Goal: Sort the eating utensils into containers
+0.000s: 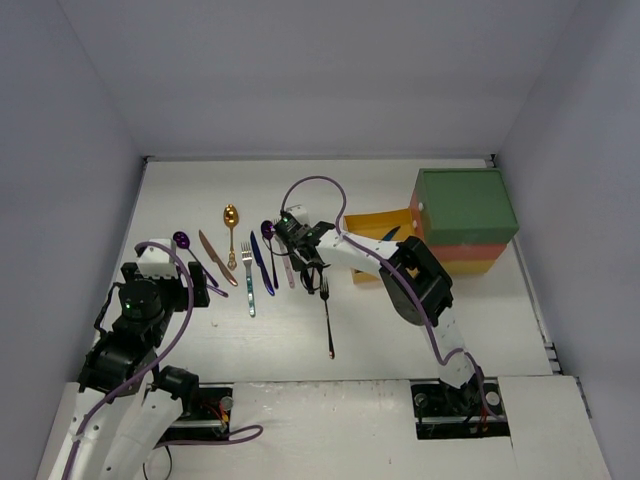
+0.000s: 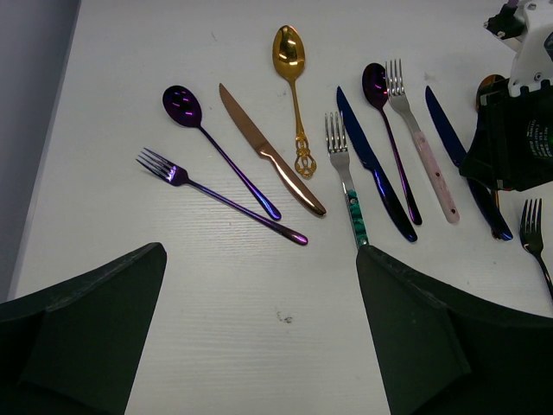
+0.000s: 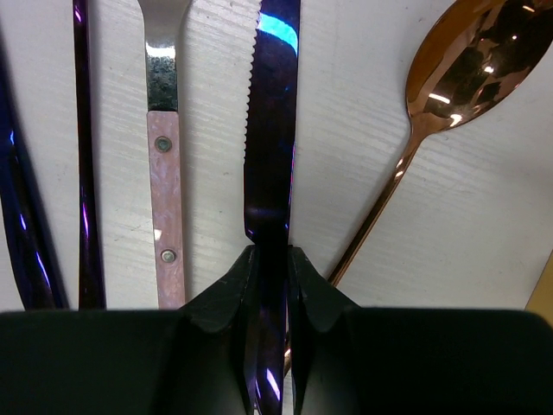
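My right gripper [image 3: 272, 259] is shut on the handle of a dark blue knife [image 3: 272, 130] that lies on the white table. A pink-handled fork [image 3: 164, 173] is just left of it and a copper spoon [image 3: 471, 60] just right. In the left wrist view, a purple spoon [image 2: 183, 105], purple fork [image 2: 216, 194], copper knife [image 2: 268, 151], gold spoon [image 2: 289, 56], teal-handled fork [image 2: 346, 173] and another dark blue knife [image 2: 371, 164] lie in a row. My left gripper [image 2: 259, 328] hangs open over bare table, nearer than them. The containers [image 1: 465, 205] stand at the right, green box on top.
A black fork [image 1: 327, 320] lies alone toward the near side, between the arms. The yellow bottom drawer [image 1: 378, 228] sticks out leftward from the stack, close to my right arm's elbow. Grey walls enclose the table on three sides.
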Tool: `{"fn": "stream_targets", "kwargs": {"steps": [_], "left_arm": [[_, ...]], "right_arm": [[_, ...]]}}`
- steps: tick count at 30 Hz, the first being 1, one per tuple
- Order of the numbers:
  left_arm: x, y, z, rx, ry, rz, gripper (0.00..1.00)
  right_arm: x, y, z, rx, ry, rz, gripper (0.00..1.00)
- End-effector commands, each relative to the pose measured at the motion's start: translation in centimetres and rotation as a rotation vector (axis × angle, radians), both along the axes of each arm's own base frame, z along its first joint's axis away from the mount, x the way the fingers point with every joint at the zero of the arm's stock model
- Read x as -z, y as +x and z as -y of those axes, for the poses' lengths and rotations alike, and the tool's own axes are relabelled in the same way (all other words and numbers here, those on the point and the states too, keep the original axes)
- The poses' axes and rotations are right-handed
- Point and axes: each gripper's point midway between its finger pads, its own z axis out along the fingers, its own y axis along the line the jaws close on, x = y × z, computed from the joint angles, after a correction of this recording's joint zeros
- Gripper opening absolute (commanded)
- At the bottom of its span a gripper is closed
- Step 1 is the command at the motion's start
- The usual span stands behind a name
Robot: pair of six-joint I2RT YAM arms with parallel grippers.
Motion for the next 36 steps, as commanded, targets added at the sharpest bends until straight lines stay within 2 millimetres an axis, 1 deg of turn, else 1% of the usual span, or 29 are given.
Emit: {"fn": "stream_targets", "kwargs": {"steps": [1, 2, 4, 6, 9, 11, 12, 13, 15, 17, 18, 20, 22, 25, 27, 31, 35, 36], "left_arm": [[-1.5, 1.1, 0.5, 0.003, -0.02, 0.055, 0.9], [-1.5, 1.2, 0.5, 0.005, -0.021, 0.055, 0.9], [-1.5, 1.2, 0.5, 0.004, -0.022, 0.053, 0.91], [-1.5, 1.2, 0.5, 0.002, -0.02, 0.051, 0.9], [-1.5, 1.2, 0.5, 0.0, -0.023, 0.052, 0.91], [-1.4, 1.2, 0.5, 0.0, -0.021, 0.05, 0.9], [-1.4, 1.2, 0.4, 0.0, -0.02, 0.05, 0.9], [-1.4, 1.2, 0.4, -0.002, -0.02, 0.05, 0.9], [-1.4, 1.2, 0.4, -0.001, -0.021, 0.048, 0.9], [-1.4, 1.3, 0.5, 0.0, -0.021, 0.047, 0.91], [-1.4, 1.3, 0.5, 0.0, -0.021, 0.047, 0.9], [-1.4, 1.3, 0.5, 0.001, -0.021, 0.046, 0.9], [-1.3, 1.4, 0.6, 0.002, -0.022, 0.041, 0.9], [-1.3, 1.4, 0.6, 0.002, -0.022, 0.04, 0.9], [-1.3, 1.4, 0.6, 0.002, -0.022, 0.04, 0.9], [-1.2, 1.4, 0.6, 0.0, -0.022, 0.038, 0.91], [-1.3, 1.4, 0.6, 0.0, -0.024, 0.039, 0.9], [-1.3, 1.4, 0.6, 0.0, -0.022, 0.039, 0.91]], "right_arm": [[-5.0, 1.1, -1.4, -0.009, 0.088, 0.066, 0.0], [-6.7, 1.6, -1.8, -0.007, 0.109, 0.099, 0.0], [-10.5, 2.2, -2.0, 0.01, 0.156, 0.168, 0.0], [-14.1, 2.9, -1.3, 0.059, 0.179, 0.255, 0.0], [-19.2, 3.6, 1.2, 0.151, 0.21, 0.368, 0.0], [-21.3, 4.0, 3.6, 0.244, 0.215, 0.43, 0.0], [-21.7, 4.2, 4.6, 0.283, 0.22, 0.443, 0.0], [-21.5, 4.4, 5.7, 0.322, 0.221, 0.441, 0.0], [-22.1, 4.7, 9.3, 0.443, 0.235, 0.469, 0.0], [-20.5, 4.8, 12.6, 0.547, 0.213, 0.464, 0.0], [-20.5, 5.0, 14.0, 0.602, 0.222, 0.47, 0.0], [-19.7, 5.0, 16.4, 0.689, 0.22, 0.475, 0.0], [-18.5, 5.0, 18.2, 0.756, 0.21, 0.471, 0.0], [-16.9, 4.9, 19.8, 0.818, 0.193, 0.46, 0.0], [-15.8, 5.0, 20.4, 0.848, 0.177, 0.452, 0.0], [-13.3, 5.1, 20.6, 0.869, 0.144, 0.419, 0.0], [-11.3, 4.8, 20.3, 0.88, 0.141, 0.376, 0.0], [-10.4, 4.5, 20.2, 0.879, 0.136, 0.354, 0.0]]}}
